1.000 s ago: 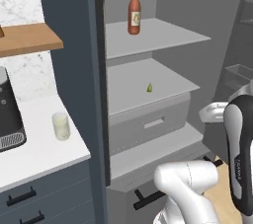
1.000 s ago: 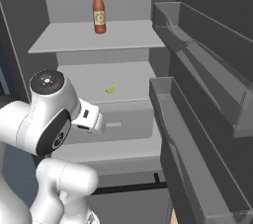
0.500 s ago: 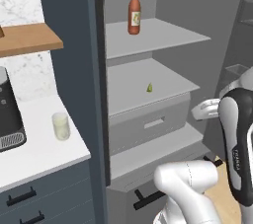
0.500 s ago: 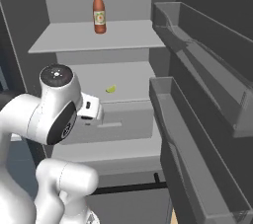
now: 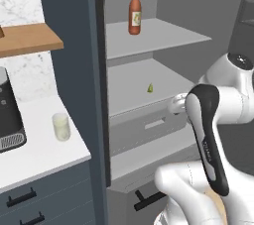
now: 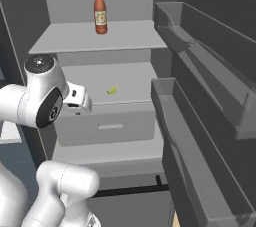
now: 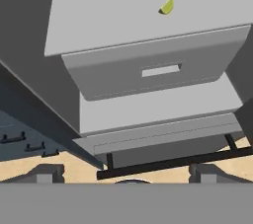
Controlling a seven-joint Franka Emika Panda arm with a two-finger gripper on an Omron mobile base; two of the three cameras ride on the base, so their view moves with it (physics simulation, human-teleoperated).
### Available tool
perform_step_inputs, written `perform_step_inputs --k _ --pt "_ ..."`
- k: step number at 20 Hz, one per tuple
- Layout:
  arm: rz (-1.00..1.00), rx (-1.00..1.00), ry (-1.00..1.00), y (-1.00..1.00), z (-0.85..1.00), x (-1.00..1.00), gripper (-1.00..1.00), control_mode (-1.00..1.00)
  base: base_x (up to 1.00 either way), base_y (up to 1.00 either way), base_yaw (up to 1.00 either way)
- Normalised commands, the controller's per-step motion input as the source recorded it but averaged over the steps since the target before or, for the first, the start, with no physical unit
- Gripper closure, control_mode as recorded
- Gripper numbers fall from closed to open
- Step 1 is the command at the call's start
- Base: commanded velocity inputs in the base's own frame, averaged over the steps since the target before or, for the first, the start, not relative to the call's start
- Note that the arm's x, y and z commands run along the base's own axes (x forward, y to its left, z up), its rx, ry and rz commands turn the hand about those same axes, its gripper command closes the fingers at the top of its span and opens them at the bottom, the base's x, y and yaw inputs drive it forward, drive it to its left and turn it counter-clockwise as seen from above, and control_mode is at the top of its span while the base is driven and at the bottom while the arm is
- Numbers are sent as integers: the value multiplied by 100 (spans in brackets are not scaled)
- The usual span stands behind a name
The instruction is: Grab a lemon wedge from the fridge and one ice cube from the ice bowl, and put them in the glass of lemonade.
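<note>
Swinging up toward the open fridge (image 6: pixel 100 38), gripper (image 7: pixel 123 174) fingers spread and holding nothing; nearing the lemon wedge (image 7: pixel 167 6), lying on the middle shelf (image 6: pixel 130 83) at one o'clock in the hand view.

Open tall dark grey fridge (image 6: pixel 200 1): bare pale grey middle shelf (image 6: pixel 130 78) all around the tiny yellow-green lemon wedge (image 6: pixel 112 90). Red sauce bottle (image 6: pixel 100 13) stands well above, on the upper shelf. Door bins (image 6: pixel 200 121) crowd the right side.
</note>
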Motion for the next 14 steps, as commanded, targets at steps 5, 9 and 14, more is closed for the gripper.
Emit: perform_step_inputs --k 5,9,14 --pt "-4 3 -7 11 -8 56 -100 -100 0 0 0" --pt "0 13 -5 0 -7 35 -100 -100 0 0 0" --pt "-7 1 3 0 -18 43 -100 -100 0 0 0"
